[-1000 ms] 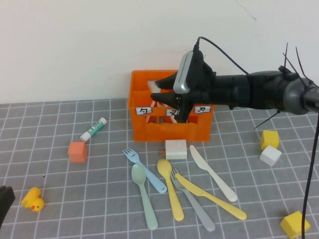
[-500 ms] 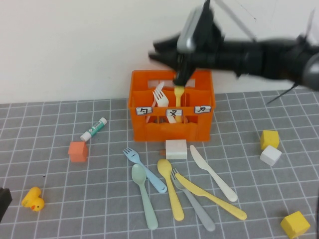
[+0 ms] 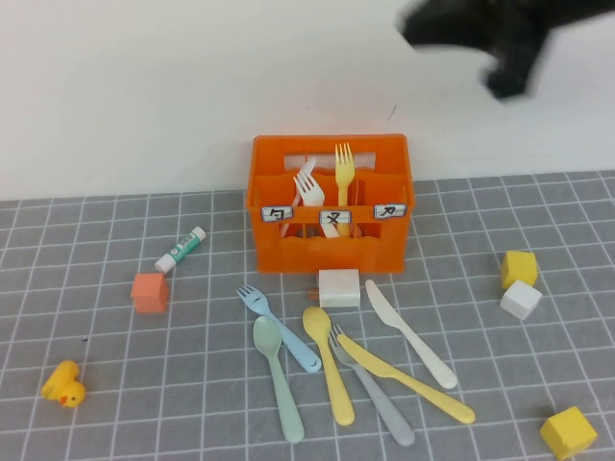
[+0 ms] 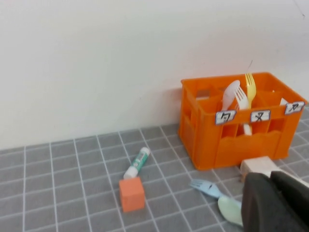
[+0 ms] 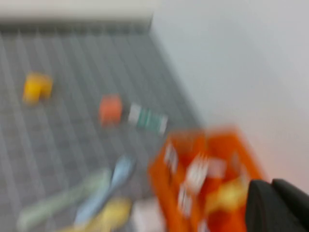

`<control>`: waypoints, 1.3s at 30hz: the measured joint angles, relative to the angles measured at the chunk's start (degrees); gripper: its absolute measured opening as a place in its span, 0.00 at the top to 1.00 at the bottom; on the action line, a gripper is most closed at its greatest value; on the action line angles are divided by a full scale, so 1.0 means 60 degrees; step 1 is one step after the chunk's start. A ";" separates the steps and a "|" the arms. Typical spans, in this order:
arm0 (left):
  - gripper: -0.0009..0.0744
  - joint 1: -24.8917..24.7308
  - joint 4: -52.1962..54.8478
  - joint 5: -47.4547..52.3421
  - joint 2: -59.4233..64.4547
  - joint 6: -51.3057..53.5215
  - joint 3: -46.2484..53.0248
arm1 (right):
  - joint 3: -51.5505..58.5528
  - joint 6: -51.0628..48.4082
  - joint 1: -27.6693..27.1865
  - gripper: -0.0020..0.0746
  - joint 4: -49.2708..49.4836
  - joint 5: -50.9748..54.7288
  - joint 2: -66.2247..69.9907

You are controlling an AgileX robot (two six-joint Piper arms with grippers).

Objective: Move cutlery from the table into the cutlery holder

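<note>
Orange cutlery holder (image 3: 332, 206) sits on the grey-tiled table (image 3: 115, 365) against the wall, slotted walls, three white labels facing the robot. Yellow fork (image 3: 343, 173) stands upright in the middle compartment, tines up, long axis near vertical. White fork (image 3: 309, 188) just left of it, tines up, leaning left; a white spoon shape shows behind it in the left wrist view.

Loose cutlery in front of the holder, all lying flat, handles running toward the robot:
- light blue fork (image 3: 279, 327), tines far-left
- mint spoon (image 3: 277, 375), bowl at far end
- yellow spoon (image 3: 329, 375), bowl at far end
- grey fork (image 3: 373, 392), tines partly under the yellow knife (image 3: 408, 379)
- cream knife (image 3: 408, 331), blade tip toward the holder

Yellow knife lies diagonal, crossing the grey fork.

Right tool (image 3: 500, 38) is high above the holder's right side, motion-blurred, clenched, nothing in it. Left tool (image 4: 277, 203) well above the table near the robot's side, clenched, empty.
</note>
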 joint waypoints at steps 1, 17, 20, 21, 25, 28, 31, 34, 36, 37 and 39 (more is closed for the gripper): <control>0.99 0.0000 0.0000 -0.0073 0.0000 0.0000 0.0018 | 0.0087 0.0596 0.0000 0.96 -0.0763 0.0440 -0.0250; 0.99 0.0000 -0.0148 -0.1271 -0.0013 0.0026 0.0473 | 0.6949 0.3746 0.0000 0.96 -0.5297 -0.1609 -0.6692; 0.99 0.0000 -0.0148 -0.1271 -0.0013 0.0026 0.0473 | 0.8494 0.3829 0.0000 0.96 -0.5338 -0.2234 -0.8065; 0.99 0.0000 -0.0148 -0.1271 -0.0013 0.0026 0.0473 | 0.9032 0.3890 0.0000 0.96 -0.5338 -0.2446 -0.8528; 0.99 0.0000 -0.0148 -0.1271 -0.0013 0.0041 0.0473 | 1.0850 0.4338 0.0000 0.96 -0.5338 -0.3175 -1.0176; 0.99 0.0000 -0.0148 -0.1271 -0.0013 0.0041 0.0473 | 1.2006 0.4884 0.0000 0.96 -0.5124 -0.3436 -1.1126; 0.99 0.0000 -0.0148 -0.1271 -0.0013 0.0061 0.0473 | 1.2948 0.5090 0.0000 0.96 -0.4913 -0.3418 -1.1791; 0.99 0.0000 -0.0128 -0.1096 -0.0013 0.0075 0.0473 | 1.3584 0.5155 0.0000 0.96 -0.4610 -0.3395 -1.2158; 0.99 0.0000 -0.0110 -0.0911 -0.0013 0.0097 0.0473 | 1.3751 0.5168 0.0000 0.96 -0.4528 -0.3395 -1.2224; 0.99 0.0000 -0.0113 -0.0791 -0.0013 0.0097 0.0479 | 1.3771 0.5168 0.0000 0.96 -0.4488 -0.3414 -1.2224; 0.99 0.0000 -0.0113 -0.0650 -0.0013 0.0097 0.0479 | 1.3767 0.5176 0.0000 0.97 -0.4446 -0.3449 -1.2224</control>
